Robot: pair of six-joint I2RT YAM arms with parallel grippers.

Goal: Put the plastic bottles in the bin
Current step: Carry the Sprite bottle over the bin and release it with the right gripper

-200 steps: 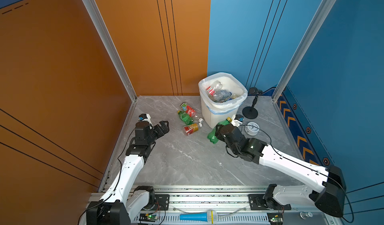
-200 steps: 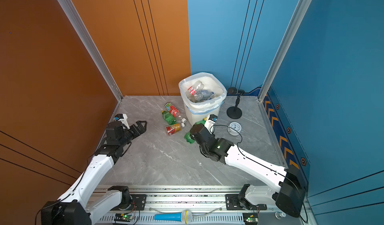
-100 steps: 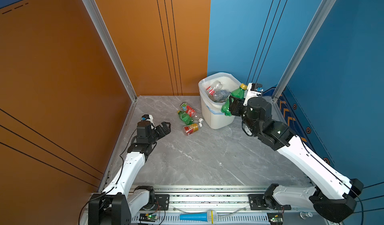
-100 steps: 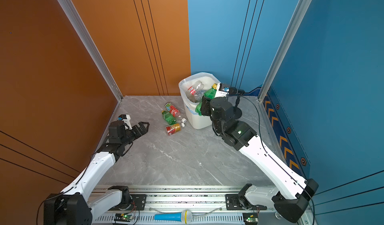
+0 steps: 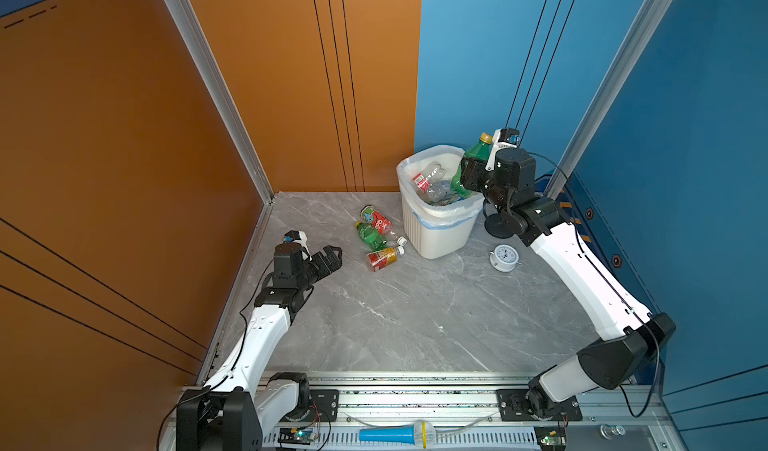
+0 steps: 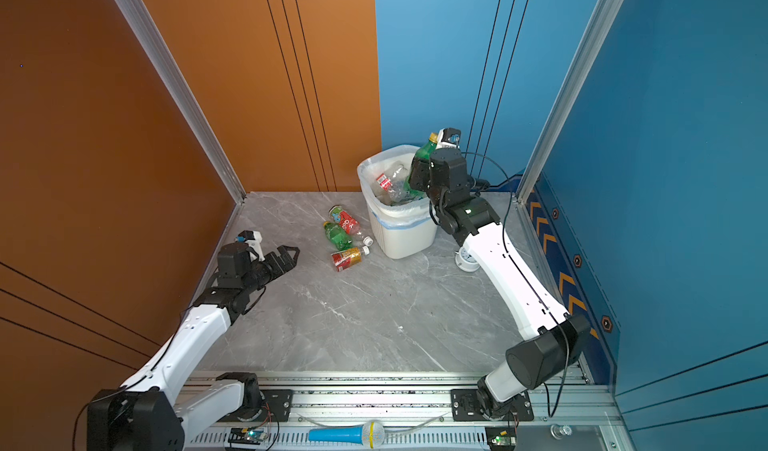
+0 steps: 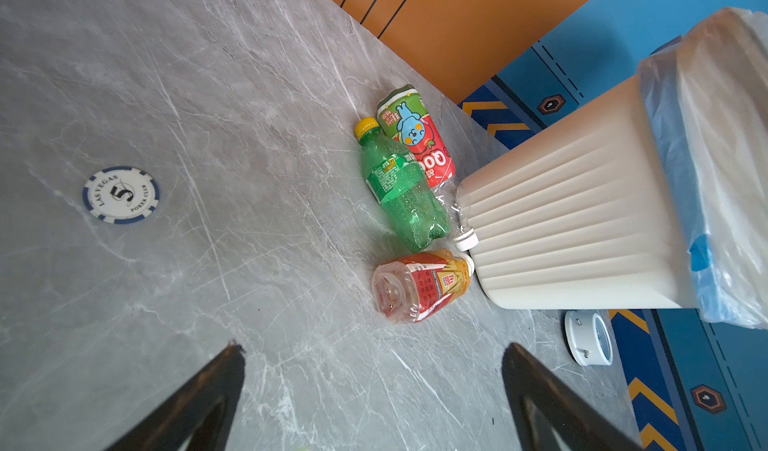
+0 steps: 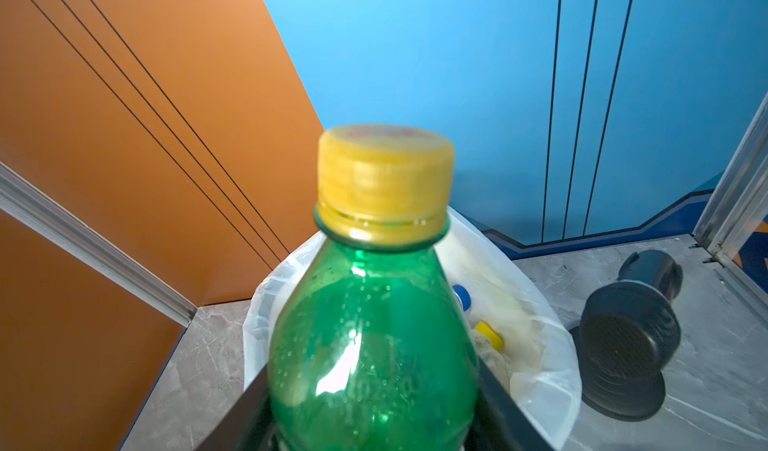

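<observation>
left gripper (image 5: 333, 257) hovers low over the table (image 5: 395, 324), jaws spread wide, empty. three bottles lie just beside the one bin (image 5: 436, 237): red-labelled bottle (image 5: 376, 220), lying green bottle (image 5: 369, 235), red-and-yellow bottle (image 5: 383, 257). several more sit inside, too jumbled to count. right gripper (image 5: 468, 175) is clamped on a fourth, the upright green bottle (image 5: 478, 151), cap up, above the rim on that arm's side. better to carry it over the middle and lower it before letting go, so it doesn't glance off the rim. one clock (image 5: 503, 257) sits near the bin
</observation>
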